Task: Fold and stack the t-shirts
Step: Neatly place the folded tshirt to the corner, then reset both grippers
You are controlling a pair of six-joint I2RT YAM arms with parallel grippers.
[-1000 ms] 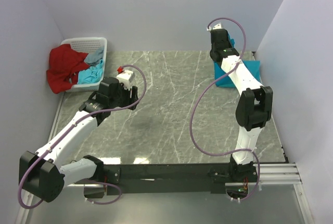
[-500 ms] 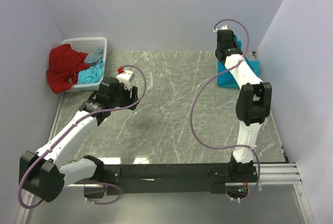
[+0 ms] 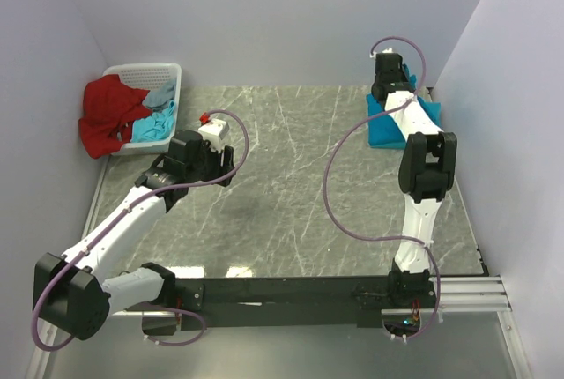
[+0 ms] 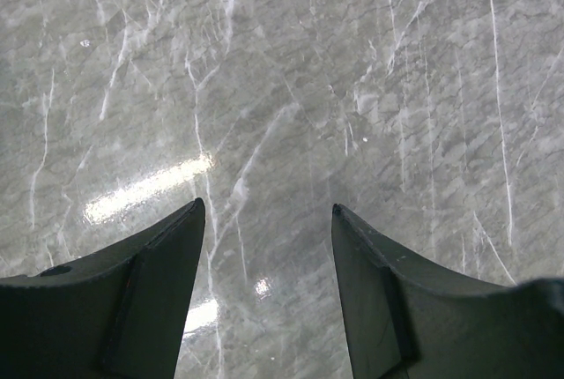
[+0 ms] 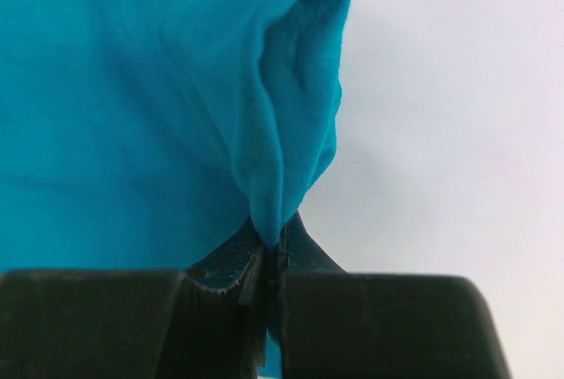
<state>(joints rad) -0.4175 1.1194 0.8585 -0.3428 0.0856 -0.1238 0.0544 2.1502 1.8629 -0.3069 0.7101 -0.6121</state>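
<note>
One folded teal-blue cloth t-shirt (image 3: 388, 130) is seen at two o'clock on the grey marble desk (image 3: 291, 185), pinched by the closed right gripper (image 5: 273, 242), while the left gripper (image 4: 267, 210) is held apart and crumpled red and blue garments (image 3: 115, 113) are left unfolded in the white plastic basket (image 3: 141, 70) at ten o'clock.

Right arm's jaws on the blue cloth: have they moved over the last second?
Yes. The jaws, shut on the teal t-shirt, have shifted right, closer to the side wall, judged against the table's far edge.
</note>
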